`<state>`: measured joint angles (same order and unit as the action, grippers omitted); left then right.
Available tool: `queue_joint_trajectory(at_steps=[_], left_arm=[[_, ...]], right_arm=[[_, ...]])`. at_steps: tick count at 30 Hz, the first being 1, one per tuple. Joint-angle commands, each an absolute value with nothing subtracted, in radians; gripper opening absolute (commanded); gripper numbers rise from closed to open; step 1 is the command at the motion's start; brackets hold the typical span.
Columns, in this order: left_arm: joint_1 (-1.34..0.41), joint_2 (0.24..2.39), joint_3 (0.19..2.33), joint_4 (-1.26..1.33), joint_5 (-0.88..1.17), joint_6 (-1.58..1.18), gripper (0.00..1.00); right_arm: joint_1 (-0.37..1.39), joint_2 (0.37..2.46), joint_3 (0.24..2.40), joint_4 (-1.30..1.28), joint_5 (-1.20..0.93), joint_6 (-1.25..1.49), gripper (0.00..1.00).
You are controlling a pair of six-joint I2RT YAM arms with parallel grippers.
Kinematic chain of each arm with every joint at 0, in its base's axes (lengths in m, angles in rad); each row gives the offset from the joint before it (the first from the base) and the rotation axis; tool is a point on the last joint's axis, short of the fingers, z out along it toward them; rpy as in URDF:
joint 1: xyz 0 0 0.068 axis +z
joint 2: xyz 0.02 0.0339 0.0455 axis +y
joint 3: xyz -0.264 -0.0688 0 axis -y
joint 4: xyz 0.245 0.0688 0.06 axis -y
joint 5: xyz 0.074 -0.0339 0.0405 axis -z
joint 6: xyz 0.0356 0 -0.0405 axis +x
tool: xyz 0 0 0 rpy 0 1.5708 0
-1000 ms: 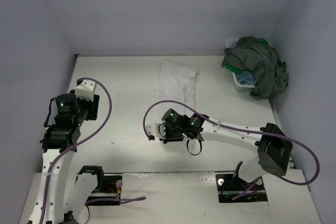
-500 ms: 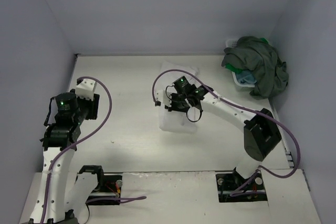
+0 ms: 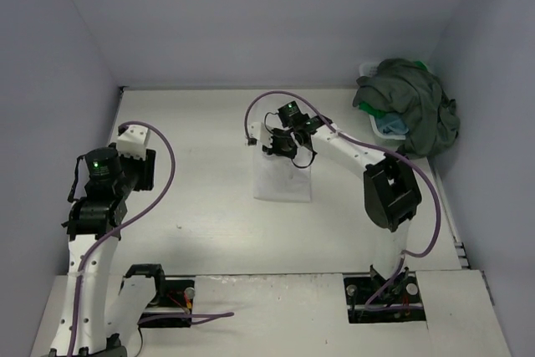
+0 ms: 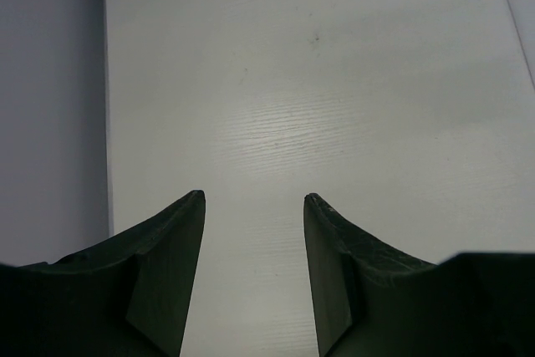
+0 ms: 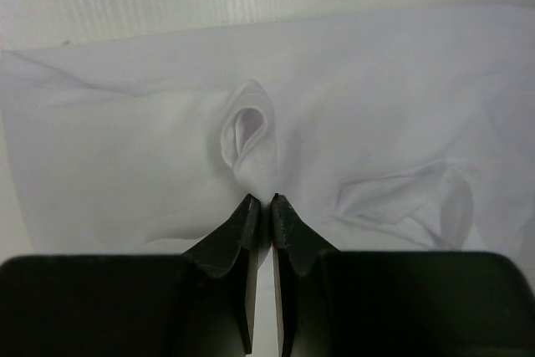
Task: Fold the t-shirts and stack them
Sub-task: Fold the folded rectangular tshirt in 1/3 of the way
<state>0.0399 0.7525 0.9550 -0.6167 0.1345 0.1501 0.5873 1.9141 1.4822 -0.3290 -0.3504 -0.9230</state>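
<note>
Your right pincer (image 5: pixel 261 200) is clamped shut on a fold near the far end of the white t-shirt (image 3: pixel 282 186), which runs lengthwise near-to-far; the left pincer (image 4: pixel 253 198) sits half-open, empty and well apart.

Soft even overhead light, faint shadows; white table (image 3: pixel 201 232) bright; wrist views' near fingers (image 4: pixel 163 282) dark, slightly blurred.

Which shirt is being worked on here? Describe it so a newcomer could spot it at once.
On the white table, look at the middle, away from the basket in the far right corner. The white t-shirt lies there alone and flat, a fold pinched in the right gripper. The other shirts are coloured and heaped on that basket.
</note>
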Motion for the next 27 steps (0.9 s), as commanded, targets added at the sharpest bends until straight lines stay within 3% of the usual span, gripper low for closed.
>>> queue_joint_trajectory(at_steps=[1, 27], left_arm=[[0.051, 0.753, 0.974, -0.558, 0.166, 0.132, 0.45], [0.117, 0.741, 0.973, -0.566, 0.242, 0.109, 0.46]], right_arm=[[0.558, 1.922, 1.563, -0.321, -0.382, -0.946, 0.06], [0.488, 2.190, 1.798, -0.268, -0.394, -0.910, 0.09]])
